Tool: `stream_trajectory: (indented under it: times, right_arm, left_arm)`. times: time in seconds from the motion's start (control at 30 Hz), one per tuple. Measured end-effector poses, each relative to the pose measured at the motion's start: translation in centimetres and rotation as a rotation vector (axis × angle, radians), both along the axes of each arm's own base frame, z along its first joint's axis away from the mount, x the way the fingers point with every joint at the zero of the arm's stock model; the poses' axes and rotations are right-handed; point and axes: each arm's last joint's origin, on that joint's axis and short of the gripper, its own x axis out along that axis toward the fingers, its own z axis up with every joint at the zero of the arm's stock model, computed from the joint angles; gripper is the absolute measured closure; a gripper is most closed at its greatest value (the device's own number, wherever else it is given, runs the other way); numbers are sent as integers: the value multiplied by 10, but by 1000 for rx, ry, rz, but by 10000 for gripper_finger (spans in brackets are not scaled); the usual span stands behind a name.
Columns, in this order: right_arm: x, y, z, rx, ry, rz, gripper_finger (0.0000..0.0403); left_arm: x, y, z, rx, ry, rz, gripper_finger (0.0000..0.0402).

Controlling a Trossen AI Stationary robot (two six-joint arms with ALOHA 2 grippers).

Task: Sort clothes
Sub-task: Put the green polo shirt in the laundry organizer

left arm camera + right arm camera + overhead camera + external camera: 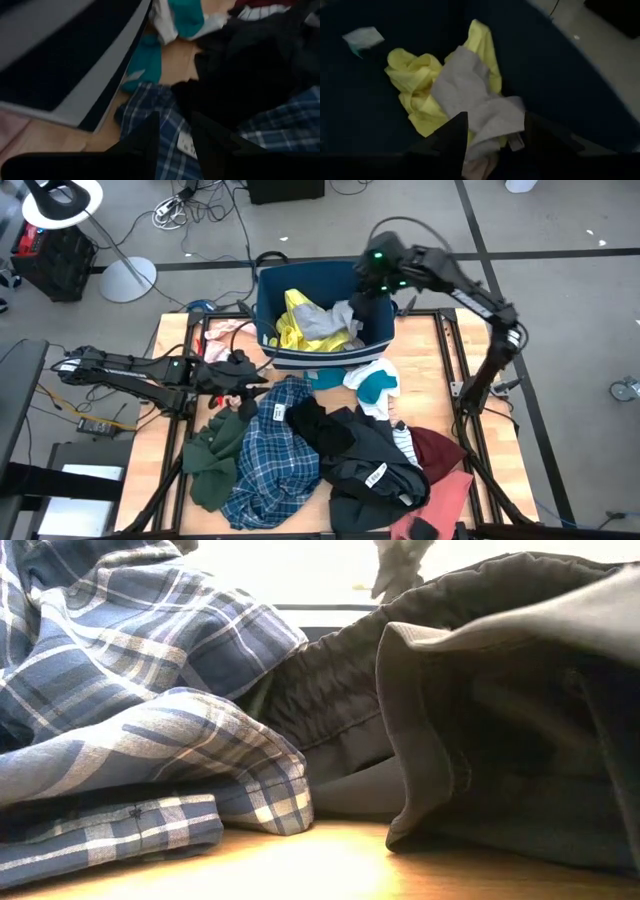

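Note:
The navy bin [378,330] stands at the table's far middle, with a yellow garment [417,85] and a light grey one [470,95] lying inside. My right gripper [495,135] hangs open above the bin's right part [372,298]; the grey garment shows beyond its fingers. On the table lie dark green [213,455], blue plaid [268,455], black [322,425], dark grey [375,470], maroon [440,448], salmon pink [447,498] and teal-white [375,385] clothes in a loose heap. My left gripper [175,137] is open well above the plaid shirt's far end [248,378].
A pinkish cloth [225,332] lies on the table left of the bin. Black frame rails [455,370] run along the table's left and right sides. Bare wood shows at the near left [150,470]. In the low view the plaid shirt [130,690] and the dark grey garment [500,710] fill the picture.

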Motion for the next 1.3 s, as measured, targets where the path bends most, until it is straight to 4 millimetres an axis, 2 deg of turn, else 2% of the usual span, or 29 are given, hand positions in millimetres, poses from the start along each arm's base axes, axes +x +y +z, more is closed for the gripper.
stream_trajectory:
  times: [0.13,0.33,0.47,0.57,0.7,0.93,1.13,1.3]
  right_arm:
    - [-32,22,22,-2,-21,1,208]
    - [-73,55,38,25,-13,-25,210]
    - [-101,76,39,0,-43,-51,211]
    - [-122,90,32,9,-59,-96,211]
    - [-146,109,9,66,-69,-136,211]
    - [-170,133,-56,146,-47,-224,213]
    - [-163,149,-114,219,-98,-176,215]
    - [-148,160,-149,246,-122,-114,215]
  left_arm:
    - [-3,0,-4,-34,40,27,285]
    - [-11,-9,-11,-101,124,38,285]
    - [-15,-19,-12,-115,130,50,285]
    - [-17,-27,-12,-126,126,41,285]
    - [-24,-34,-15,-133,169,66,285]
    - [-41,-40,-23,-178,278,158,285]
    - [-48,-43,-31,-211,324,214,285]
    - [-52,-44,-64,-278,404,222,285]
